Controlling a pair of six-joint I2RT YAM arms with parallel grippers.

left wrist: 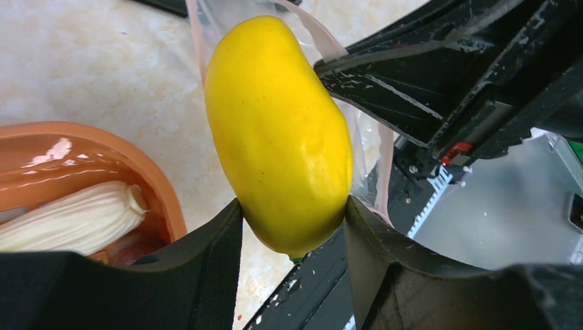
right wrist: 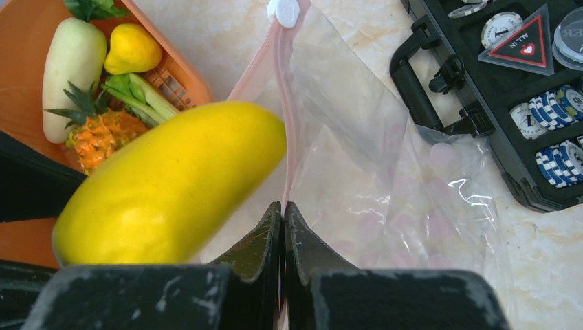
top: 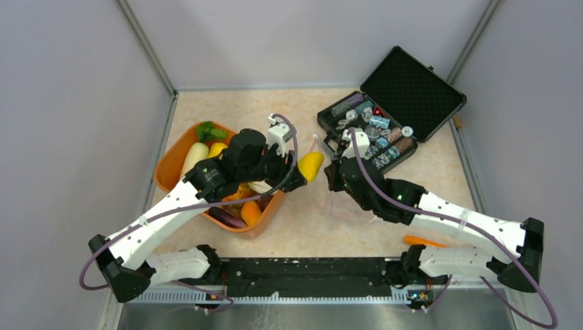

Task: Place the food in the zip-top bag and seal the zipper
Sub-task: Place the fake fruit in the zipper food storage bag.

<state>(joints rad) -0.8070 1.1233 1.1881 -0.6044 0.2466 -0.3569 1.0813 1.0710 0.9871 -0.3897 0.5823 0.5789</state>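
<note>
Arm bases sit nearest, bolted at the near edge of the worktop; both arms reach inward and meet between tub and case.

Case: black, lid open, far right, holds chips and trinkets. Not part of the job, and it lies clear of the handover point.

Tub: orange, left of centre. It holds the waiting food: white gourd, pineapple, leafy stalk, small yellow piece.

Bag: clear, crinkled, hanging from the right gripper above the worktop between tub and case, mouth turned toward the tub. Nothing shows inside it.

Right end effector: fingers pressed together on the bag's mouth edge, the pink strip running straight in between them. Judged purpose: hold one lip up and steady so that the mouth gapes.

Left end effector: fingers part-spread, pinching the yellow fruit by one end, so the free end leads.

Fruit's free end is at the mouth; pink strip shows on both sides of it in the left wrist view, so it is probably just entering. Not released.

Zipper: unsealed, white slider parked at the far end, out of the way.
</note>
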